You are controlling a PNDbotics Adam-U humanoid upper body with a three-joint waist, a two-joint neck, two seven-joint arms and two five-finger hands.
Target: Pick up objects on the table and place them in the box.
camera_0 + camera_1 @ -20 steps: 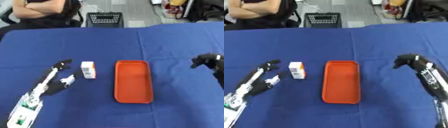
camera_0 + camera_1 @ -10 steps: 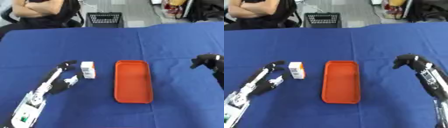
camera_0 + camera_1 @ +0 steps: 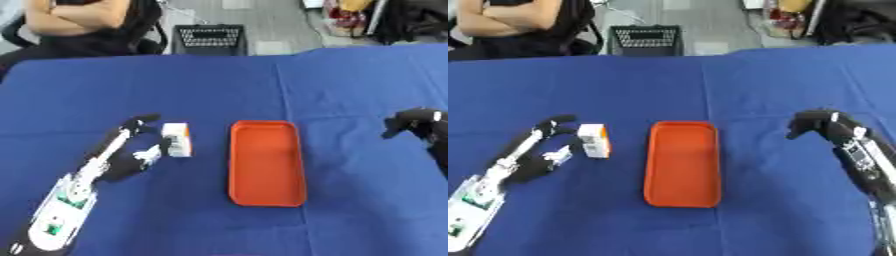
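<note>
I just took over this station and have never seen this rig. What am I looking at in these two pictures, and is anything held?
Both pictures come from one stereo camera in the robot's head, looking down at a blue table; they show the same moment from the left and right eye. The black and silver arm entering from the left ends in the left hand, fingers spread beside a small white and orange carton, not closed round it. The right hand is over the table's right side with curled fingers, holding nothing. In the middle lies an empty orange tray, which seems to serve as the box. So nothing is held.
</note>
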